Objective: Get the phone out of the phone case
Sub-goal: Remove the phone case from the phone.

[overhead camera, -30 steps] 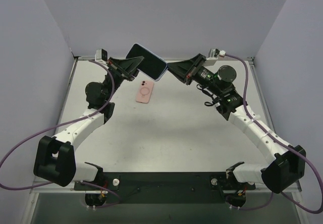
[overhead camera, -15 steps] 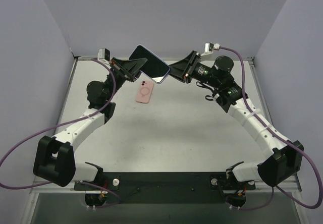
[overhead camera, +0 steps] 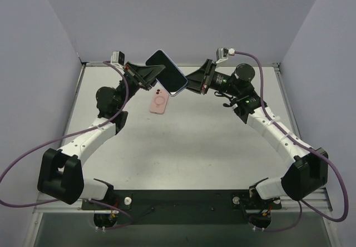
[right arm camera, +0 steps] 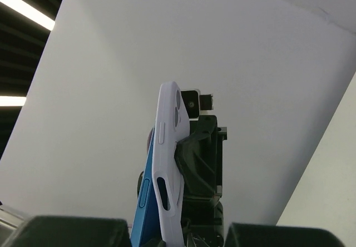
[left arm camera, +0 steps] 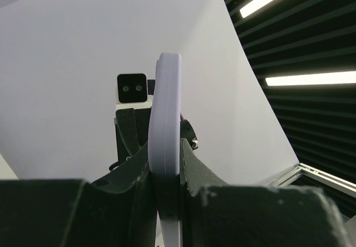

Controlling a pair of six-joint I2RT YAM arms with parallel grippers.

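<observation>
High over the far middle of the table [overhead camera: 194,141], left gripper [overhead camera: 154,75] and right gripper [overhead camera: 189,82] both clamp the lilac phone case [left arm camera: 166,113], phone [overhead camera: 168,73] partly out. Likely stiff, slick phone, bendy case: peel 1 corner.

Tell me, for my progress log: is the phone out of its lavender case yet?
Not yet. In the right wrist view the blue phone is partly out of the lavender case, its near end tilted clear of it.

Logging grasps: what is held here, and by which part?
The partly cased phone, aloft between both arms: the left gripper clamps its camera end, the right gripper the opposite end.
</observation>
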